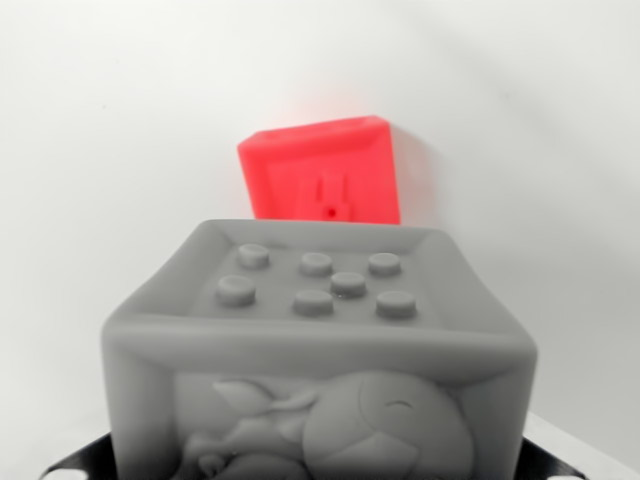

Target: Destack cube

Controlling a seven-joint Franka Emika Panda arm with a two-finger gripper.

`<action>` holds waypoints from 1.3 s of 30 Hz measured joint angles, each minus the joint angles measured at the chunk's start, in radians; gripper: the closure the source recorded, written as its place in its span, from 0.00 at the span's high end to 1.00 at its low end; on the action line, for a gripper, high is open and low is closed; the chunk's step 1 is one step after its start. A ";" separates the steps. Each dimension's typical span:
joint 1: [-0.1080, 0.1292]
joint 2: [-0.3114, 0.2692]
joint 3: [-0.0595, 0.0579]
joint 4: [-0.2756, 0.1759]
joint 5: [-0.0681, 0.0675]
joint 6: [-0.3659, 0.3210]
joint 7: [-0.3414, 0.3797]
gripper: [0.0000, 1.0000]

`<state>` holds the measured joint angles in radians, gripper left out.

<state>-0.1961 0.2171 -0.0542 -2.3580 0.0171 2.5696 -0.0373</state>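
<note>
The grey cube point(320, 350) filled the lower middle of the frame, very close to the camera. Its top face showed seven round studs, and its front face had a raised cartoon figure. The red cube point(322, 172) was behind it, in the upper middle, on the white surface point(90, 150), partly hidden by the grey one. Dark gripper parts showed at both lower corners. The fingers held the grey cube.

From my wrist camera I saw a grey cube point(320, 350) whose top bore seven raised round studs and whose front carried a moulded cartoon animal. Behind it sat a bright red cube point(322, 172) against a white surface point(100, 120).
</note>
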 joint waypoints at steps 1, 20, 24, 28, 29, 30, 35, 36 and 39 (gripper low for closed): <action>0.000 -0.002 -0.002 -0.003 0.000 0.001 0.007 0.00; 0.000 -0.035 -0.031 -0.067 0.008 0.032 0.132 0.00; 0.000 -0.041 -0.038 -0.080 0.010 0.038 0.156 0.00; 0.000 -0.047 -0.044 -0.092 0.011 0.044 0.183 0.00; 0.000 -0.048 -0.045 -0.094 0.011 0.044 0.187 0.00; 0.000 -0.050 -0.047 -0.098 0.011 0.046 0.194 0.00; 0.000 -0.060 -0.056 -0.115 0.012 0.054 0.229 0.00; 0.000 -0.062 -0.058 -0.118 0.012 0.056 0.236 0.00; 0.000 -0.066 -0.063 -0.127 0.013 0.061 0.253 0.00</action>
<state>-0.1962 0.1514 -0.1169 -2.4851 0.0299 2.6306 0.2158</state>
